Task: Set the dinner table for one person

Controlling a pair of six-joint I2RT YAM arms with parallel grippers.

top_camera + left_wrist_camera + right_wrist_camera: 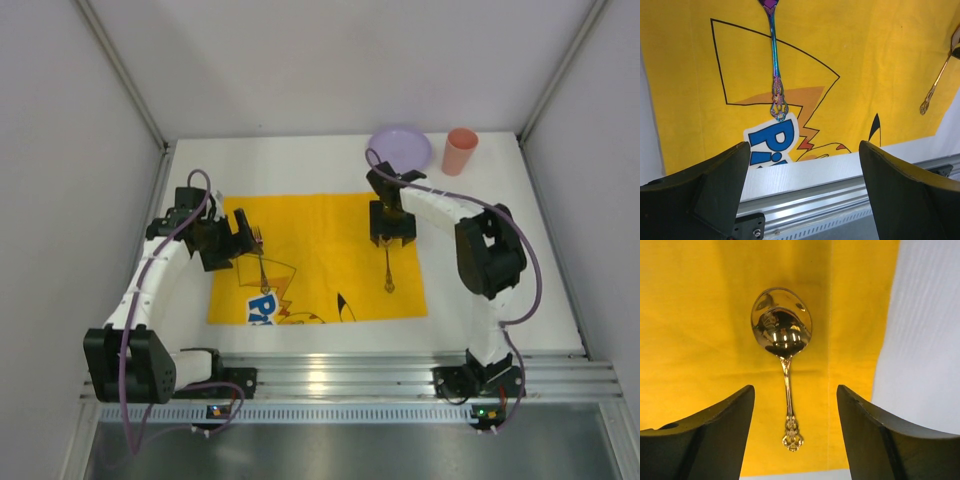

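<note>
A yellow cartoon-printed placemat (320,250) lies on the white dinner table (500,300). A rainbow-coloured fork (261,258) lies on the mat's left part; it also shows in the left wrist view (775,65). A gold spoon (388,268) lies on the mat's right part; it also shows in the right wrist view (785,355). My left gripper (238,240) is open and empty above the fork's head. My right gripper (392,232) is open and empty above the spoon's bowl end. A purple plate (400,148) and a pink cup (460,151) stand at the back right.
Grey walls enclose the table on three sides. An aluminium rail (340,375) runs along the near edge, with both arm bases on it. The right arm's elbow (488,255) hangs over the table to the right of the mat.
</note>
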